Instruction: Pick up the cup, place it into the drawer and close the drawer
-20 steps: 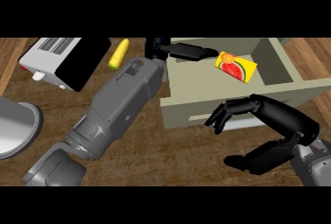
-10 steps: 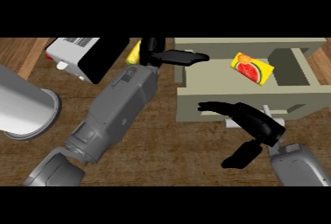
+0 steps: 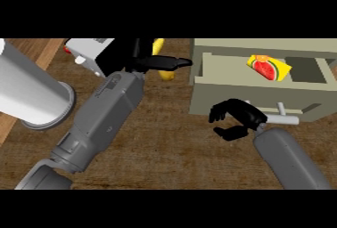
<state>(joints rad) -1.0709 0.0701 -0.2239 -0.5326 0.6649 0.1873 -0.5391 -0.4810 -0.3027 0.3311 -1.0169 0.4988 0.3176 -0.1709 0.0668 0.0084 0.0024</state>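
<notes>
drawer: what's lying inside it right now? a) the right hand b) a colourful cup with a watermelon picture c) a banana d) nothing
b: the open drawer holds a yellow cup with a watermelon picture, and the right hand is outside, in front of the drawer's front.

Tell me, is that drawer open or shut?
Open: the drawer shows its inside, where a colourful cup lies.

A brown wood-grain counter (image 3: 164, 133) spreads under my hands. Left of my left hand (image 3: 158, 62) sits a large grey cylinder (image 3: 30, 89); beside its fingers, a white box (image 3: 89, 51) and a yellow banana (image 3: 163, 67). Past my right hand (image 3: 233, 118) stands a beige drawer unit (image 3: 256, 95)
</notes>
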